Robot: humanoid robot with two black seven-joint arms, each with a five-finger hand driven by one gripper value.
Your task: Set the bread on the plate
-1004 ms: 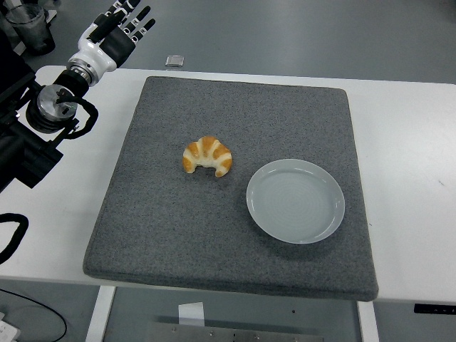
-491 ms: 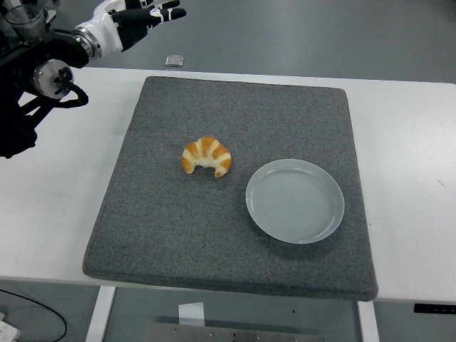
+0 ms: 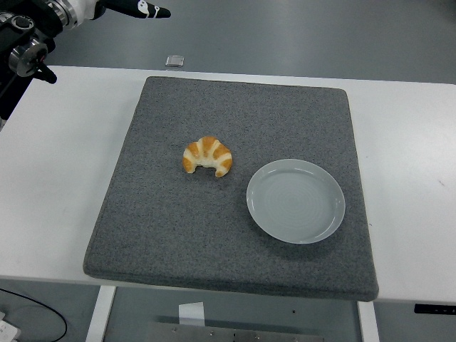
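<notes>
A golden croissant [image 3: 207, 156] lies near the middle of the grey mat [image 3: 178, 235], ends pointing toward the near edge. Just right of it, a little nearer to me, sits an empty pale blue-grey plate [image 3: 296, 201]; a small gap separates the two. My left hand [image 3: 140, 8] is high in the top left corner, far from the croissant, fingers stretched out to the right and holding nothing. Most of that hand is cut off by the picture's top edge. The right arm does not show.
The mat covers the middle of the white table [image 3: 64, 178], with bare white margins left and right. A small grey square object [image 3: 175, 60] lies beyond the table's far edge.
My left arm has swung up and back toward the top left corner, and the hand has turned from pointing up to pointing right. Croissant and plate have not moved.
</notes>
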